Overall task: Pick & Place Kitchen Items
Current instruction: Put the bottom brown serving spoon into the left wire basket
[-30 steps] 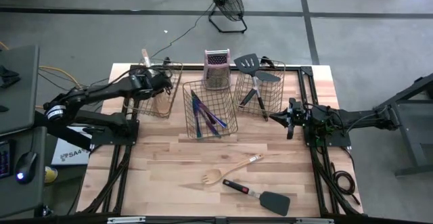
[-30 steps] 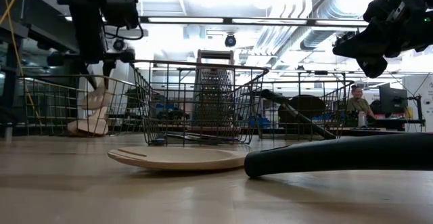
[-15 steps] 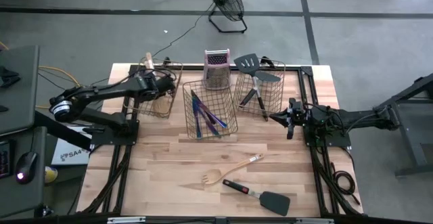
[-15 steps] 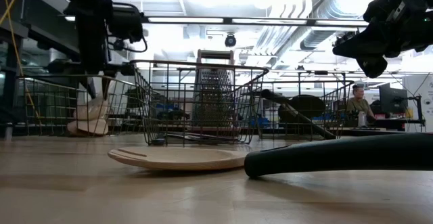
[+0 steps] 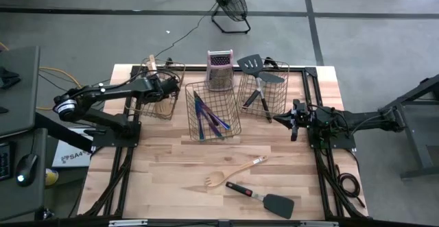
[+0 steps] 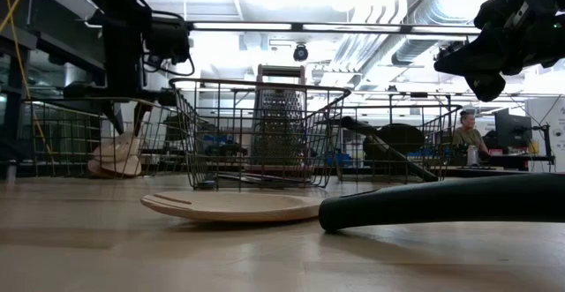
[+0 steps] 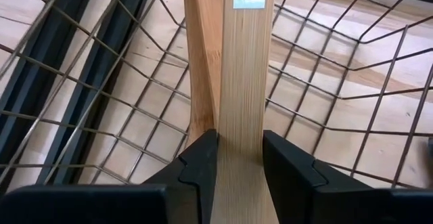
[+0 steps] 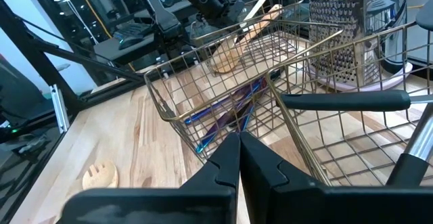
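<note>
My left gripper reaches down into the left wire basket and is shut on a pale wooden utensil. In the basket under it lies a second wooden utensil, and the held utensil's handle sticks up over the basket's far rim. In the low view pale wooden heads lie on the basket floor. My right gripper waits shut and holds nothing at the table's right, beside the right basket. A wooden fork and a black spatula lie on the near part of the table. My left gripper pinches the flat wooden handle by its two narrow edges, one finger on each side. The fingers slant down from above and lie along the handle. The handle's end runs on ahead of the fingers, up over the basket's far rim, over the other wooden utensil.
The middle basket holds purple-blue cutlery. The right basket holds black spatulas. A metal box grater stands behind the middle basket. The near half of the table has free room around the fork and spatula.
My left gripper has sunk into the left basket, carrying the wooden utensil down. Its pale head has dropped from hanging above the basket floor onto the wooden pieces lying there.
</note>
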